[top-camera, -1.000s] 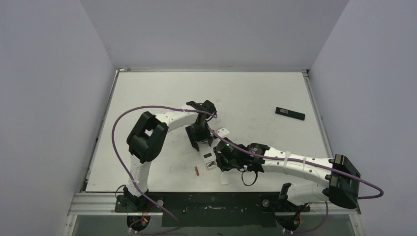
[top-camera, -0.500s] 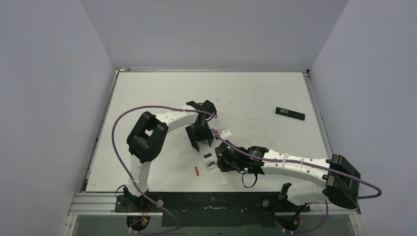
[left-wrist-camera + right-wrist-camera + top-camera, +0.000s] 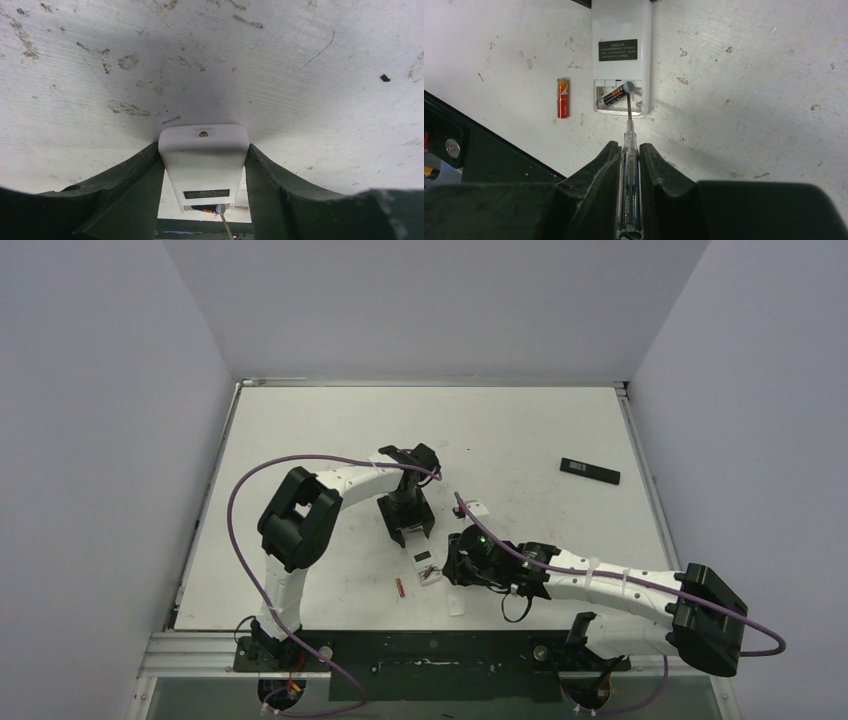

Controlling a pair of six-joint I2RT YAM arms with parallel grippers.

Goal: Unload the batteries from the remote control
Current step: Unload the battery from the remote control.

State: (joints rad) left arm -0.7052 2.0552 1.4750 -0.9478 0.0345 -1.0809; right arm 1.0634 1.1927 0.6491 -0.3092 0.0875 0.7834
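The dark battery (image 3: 615, 94) sits tilted, half-lifted in the white remote control's (image 3: 620, 30) open bay near the bench's (image 3: 734, 75) near edge; an orange battery (image 3: 563, 97) lies just beside. Our left jaws clamp the remote's far end; our right jaws pinch a screwdriver (image 3: 629, 145), tip at the cell. Prying hard could flick it off the bench.

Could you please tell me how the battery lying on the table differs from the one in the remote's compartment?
The table battery is orange-red; the compartment battery is dark with an orange band. The table battery lies free, parallel to the remote; the compartment battery sits skewed in the open bay, the screwdriver tip at its end. Both are slim cylinders of similar size.
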